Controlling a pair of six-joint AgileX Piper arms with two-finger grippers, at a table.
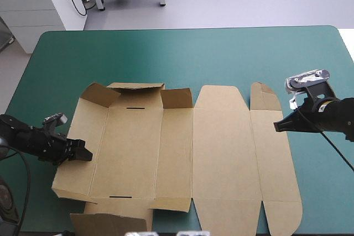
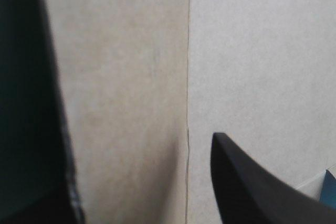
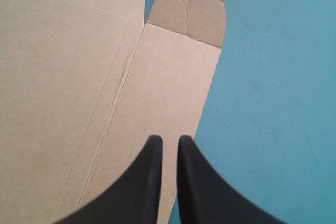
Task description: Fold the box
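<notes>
High view has the box (image 1: 221,153) sitting mid-table on the teal-green cover (image 1: 166,48), nearer the front edge than the far one, and mostly a flat sheet. Only the left section has started to take shape. The far flaps (image 1: 135,88) over there stand up a bit, and the outer left panel (image 1: 74,136) looks slightly lifted off the table, though I can't say by how much.

The left gripper (image 1: 83,157) is right at that outer left panel, fingers spread wide. In its wrist view the board fills most of the frame, with a crease (image 2: 188,77) running between the two fingers. My guess is it's lined up to work that fold line, either to push the wall up or to grab it. As far as I can tell it isn't pinching anything.

The right gripper (image 1: 277,126) is at the opposite end, over the outer edge of the right panel (image 1: 274,158), fingers pressed nearly together with only a thin slit. The board runs under them rather than between them, so it reads as hovering, not gripping. It isn't acting as an anchor to stop the sheet sliding when the left side gets folded. It's not actually touching the board.

Task-wise I'd call it early, since most walls are lying flat.
</notes>
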